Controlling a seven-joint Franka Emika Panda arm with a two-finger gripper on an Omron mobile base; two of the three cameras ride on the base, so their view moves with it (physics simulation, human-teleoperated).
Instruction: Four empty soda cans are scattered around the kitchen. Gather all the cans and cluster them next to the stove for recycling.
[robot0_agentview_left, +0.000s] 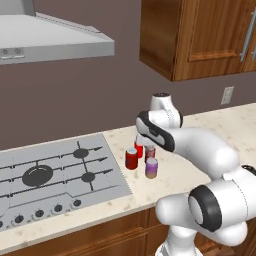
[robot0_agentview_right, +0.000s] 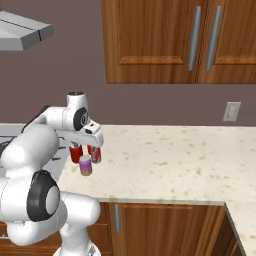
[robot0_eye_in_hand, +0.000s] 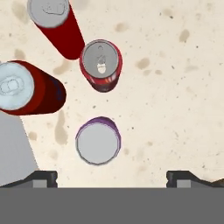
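Hand view: looks straight down on four can tops on the speckled counter (robot0_eye_in_hand: 175, 65); purple can (robot0_eye_in_hand: 98, 142) low centre, three red cans above it.
Red cans: one at centre (robot0_eye_in_hand: 101, 64), one at the left edge (robot0_eye_in_hand: 19, 89), one at the top left (robot0_eye_in_hand: 54, 22); all upright, close together, and I can't tell whether any of them touch.
Cluster location: left base view puts the cans at mid-frame, just right of the stove (robot0_agentview_left: 50, 172), on the counter strip beside its right edge; front red can (robot0_agentview_left: 131, 158) nearest the cooktop, purple can in front and to its right.
Why there: task wants all four grouped by the stove for recycling; four cans standing tight next to the cooktop looks like that layout, so my read is the gathering is done or nearly so.
Gripper: (robot0_eye_in_hand: 111, 177) hovers above the cluster, pointing down, in the right base view (robot0_agentview_right: 91, 142) at left of centre, over the cans.
Jaws: spread wide; finger tips (robot0_eye_in_hand: 41, 178) sit at the lower left and lower right corners of the hand view with bare counter between them.
Grip: nothing between the fingers, nothing touching them; the purple can sits just above the line between the tips, not inside it.
Risk: the cans are packed close, so a careless lateral move of the hand at low height could tip one.
Hood: grey range hood (robot0_agentview_left: 55, 37) upper left of left base view, over the stove.
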